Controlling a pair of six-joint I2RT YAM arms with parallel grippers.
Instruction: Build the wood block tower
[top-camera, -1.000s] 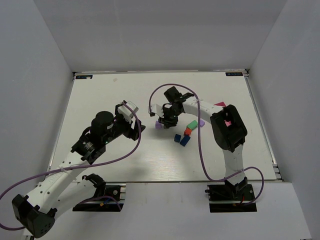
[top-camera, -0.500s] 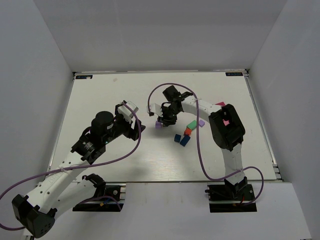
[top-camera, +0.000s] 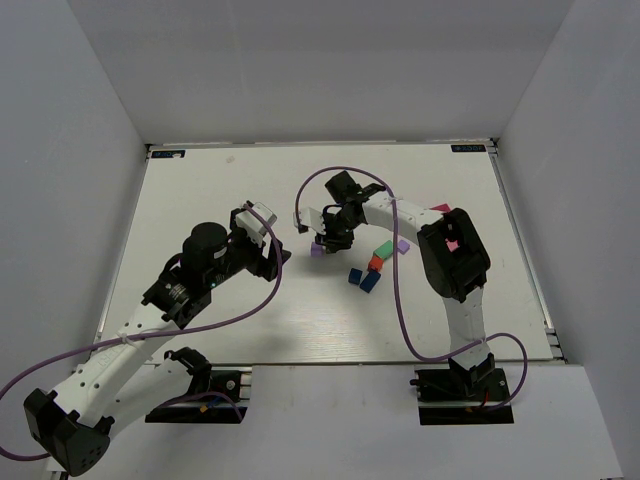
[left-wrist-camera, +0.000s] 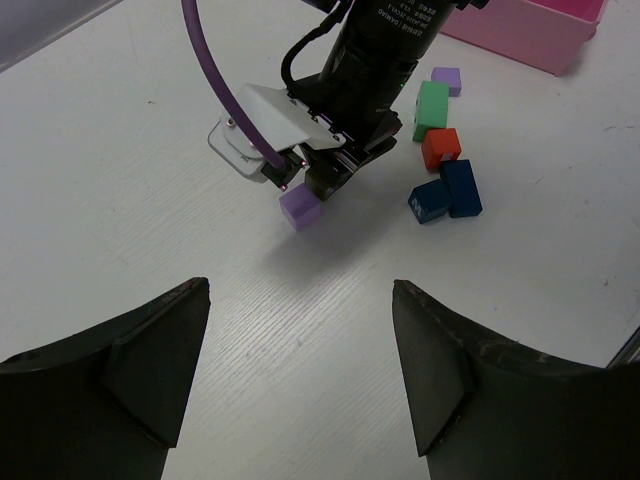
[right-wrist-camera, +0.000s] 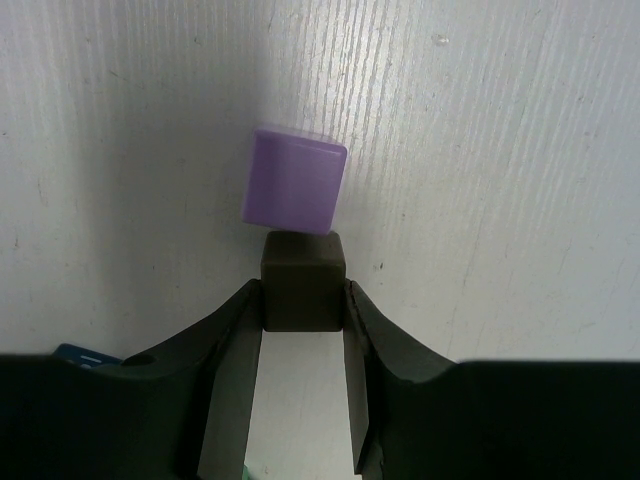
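Top external view: no tower stands yet; the wood blocks seem to lie in a single layer on the table; by my reading nearly all of the stacking is left
Loose cluster: green block, red block and two blue blocks huddle close together beside the right arm; a small purple block lies near the pink tray
Right gripper: jaws partly closed and pinching a dark brown cube by two opposite faces at the fingertips
Purple cube: on the table right beside the dark brown cube, apparently touching it
Right arm pose: reached forward, bent across towards the left, wrist pointed down beside the purple cube
Left gripper: jaws wide apart and empty; it hovers over bare table, facing the right gripper, well apart from every block
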